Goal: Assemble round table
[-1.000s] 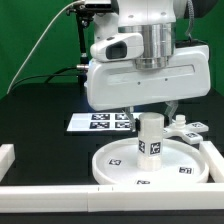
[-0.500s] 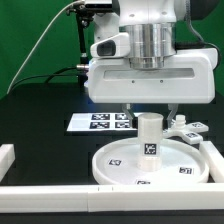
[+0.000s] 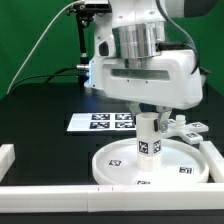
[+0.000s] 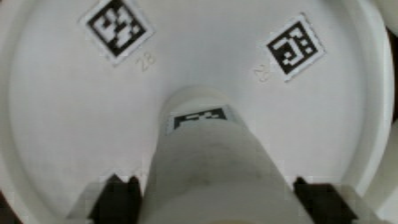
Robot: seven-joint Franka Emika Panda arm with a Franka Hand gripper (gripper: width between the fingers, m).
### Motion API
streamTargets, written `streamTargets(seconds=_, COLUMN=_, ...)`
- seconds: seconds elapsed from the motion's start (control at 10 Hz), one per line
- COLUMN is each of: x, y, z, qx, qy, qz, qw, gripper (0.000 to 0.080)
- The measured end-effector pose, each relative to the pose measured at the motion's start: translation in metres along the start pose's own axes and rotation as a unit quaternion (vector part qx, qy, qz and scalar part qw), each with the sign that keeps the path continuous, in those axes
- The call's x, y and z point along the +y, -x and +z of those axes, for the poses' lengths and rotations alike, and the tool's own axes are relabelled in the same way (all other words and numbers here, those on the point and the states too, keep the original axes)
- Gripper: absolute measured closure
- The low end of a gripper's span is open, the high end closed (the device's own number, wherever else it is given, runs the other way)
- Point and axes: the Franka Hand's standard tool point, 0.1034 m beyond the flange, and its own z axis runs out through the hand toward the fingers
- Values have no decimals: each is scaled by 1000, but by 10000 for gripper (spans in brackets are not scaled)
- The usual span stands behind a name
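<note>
Where long white border wall (image 3: 60,191) edges black tabletop (image 3: 40,125) at front, large white rimmed round plastic disc (image 3: 125,171) lies flat just behind. Short white cylinder leg (image 3: 148,142) stands upright at disc centre, two-finger gripper (image 3: 149,119) clamped on its upper part. Small white cross-shaped foot piece (image 3: 186,131) beyond, at exterior view's right. Marker board (image 3: 105,122) behind. Green curtain (image 3: 20,30) backs room.

My arm (image 3: 133,20) comes in from above with the wrist (image 3: 136,42) vertical. The broad white hand housing (image 3: 150,75) sits askew, sloping down toward the exterior view's right. My gripper (image 3: 149,114) points straight down. In the wrist view its dark pads (image 4: 119,196) press either side of the leg (image 4: 214,150).
</note>
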Motion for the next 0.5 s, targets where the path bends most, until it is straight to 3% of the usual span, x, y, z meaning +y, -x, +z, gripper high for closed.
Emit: streamTargets(seconds=0.5, x=-1, y=1, z=0, qx=-4, qy=-3, qz=132, qw=991, gripper=390)
